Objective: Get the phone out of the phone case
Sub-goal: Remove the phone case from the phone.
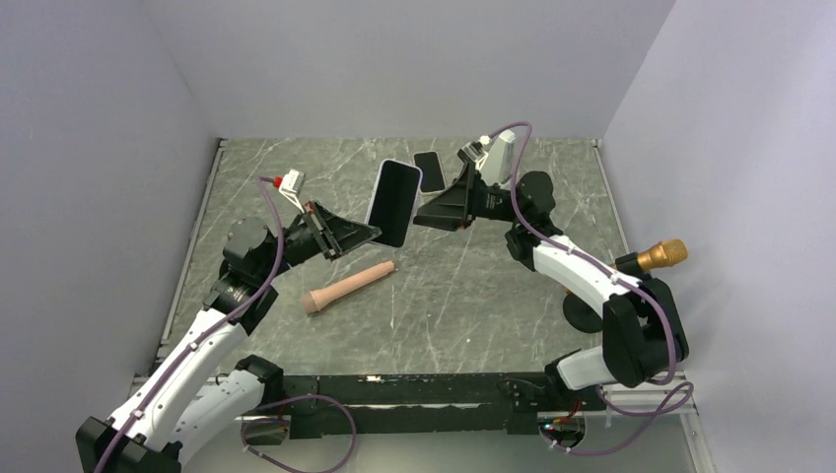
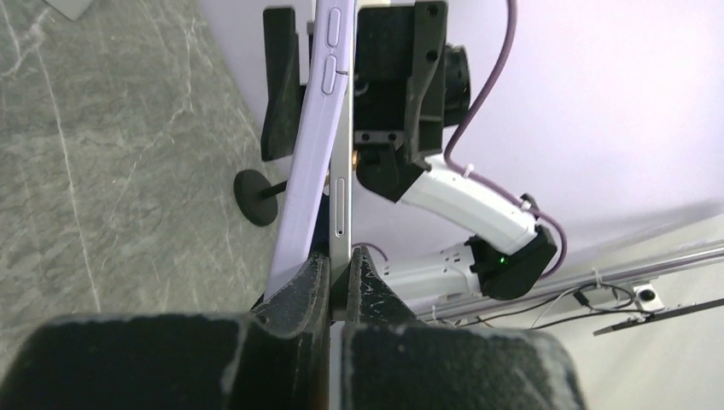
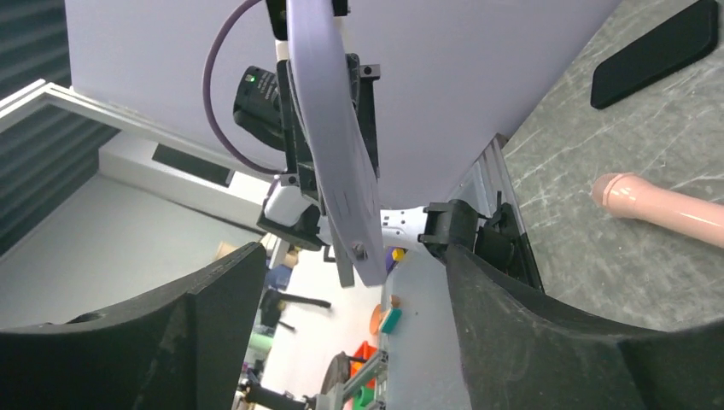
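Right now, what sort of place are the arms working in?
Probably a robot test cell in a lab: a marbled table boxed in by plain walls, a left arm and right arm bolted at its near edge, and props such as a microphone.

My left gripper (image 1: 371, 233) holds the phone (image 2: 340, 196), in its phone case (image 1: 394, 202), up over mid-counter (image 1: 473, 296). My right gripper (image 1: 422, 218) is just right of it. A flat slab (image 1: 429, 170) lies behind, near the far edge. A cylinder (image 1: 350, 287) lies in front, left of centre. A microphone (image 1: 659, 256) stands by the right edge.
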Motion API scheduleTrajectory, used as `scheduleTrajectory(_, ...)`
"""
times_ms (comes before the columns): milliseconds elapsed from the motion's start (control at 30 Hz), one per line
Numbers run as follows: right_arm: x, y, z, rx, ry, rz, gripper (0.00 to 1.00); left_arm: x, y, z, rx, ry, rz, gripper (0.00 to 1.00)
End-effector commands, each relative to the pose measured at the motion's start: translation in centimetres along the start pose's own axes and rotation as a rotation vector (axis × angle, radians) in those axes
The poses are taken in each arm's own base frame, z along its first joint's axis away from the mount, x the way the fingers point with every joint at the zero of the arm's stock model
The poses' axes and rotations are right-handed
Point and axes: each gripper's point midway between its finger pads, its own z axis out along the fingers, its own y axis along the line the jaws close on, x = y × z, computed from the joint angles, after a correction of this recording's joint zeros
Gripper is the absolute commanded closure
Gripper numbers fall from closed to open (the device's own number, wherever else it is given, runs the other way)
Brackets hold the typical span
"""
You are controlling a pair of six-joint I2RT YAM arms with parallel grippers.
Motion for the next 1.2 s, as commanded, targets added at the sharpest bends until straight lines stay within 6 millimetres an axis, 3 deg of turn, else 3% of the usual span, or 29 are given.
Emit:
scheduleTrajectory(0, -0.4, 2.4, -0.6, -0.046, -0.104, -0.11, 0.18, -2.8, -4.2, -0.8, 0.132, -0.151, -0.004, 1.0)
scheduleTrajectory(100, 0.3, 1.5, -0.6, -0.023, -0.125, -0.103, 0.26, -3.2, -4.5, -0.7, 0.16, -0.171, -0.055, 1.0)
scheduleTrajectory(233, 1.6, 2.0, 0.3, -0.062, -0.126, -0.124, 0.63, -3.6, -4.5, -0.7, 0.178, -0.197, -0.103, 1.0)
scheduleTrajectory(300, 2.2, 2.3, 1.0, -0.077, -0.121, -0.132, 0.7, -3.8, -4.6, -0.9, 0.187, -0.215, -0.116, 1.0)
scheduleTrajectory(667, 3.9, 2.5, 3.1, -0.122, -0.09, -0.141, 0.73, -4.0, -4.5, -1.1, 0.192, -0.236, -0.155, 1.0)
scheduleTrajectory(833, 4.1, 1.9, 2.8, -0.093, -0.105, -0.149, 0.66, -4.2, -4.8, -1.3, 0.192, -0.245, -0.146, 1.0)
scheduleTrajectory(1167, 3.6, 2.5, 3.9, -0.115, -0.093, -0.149, 0.68, -4.2, -5.1, -1.3, 0.209, -0.243, -0.149, 1.0)
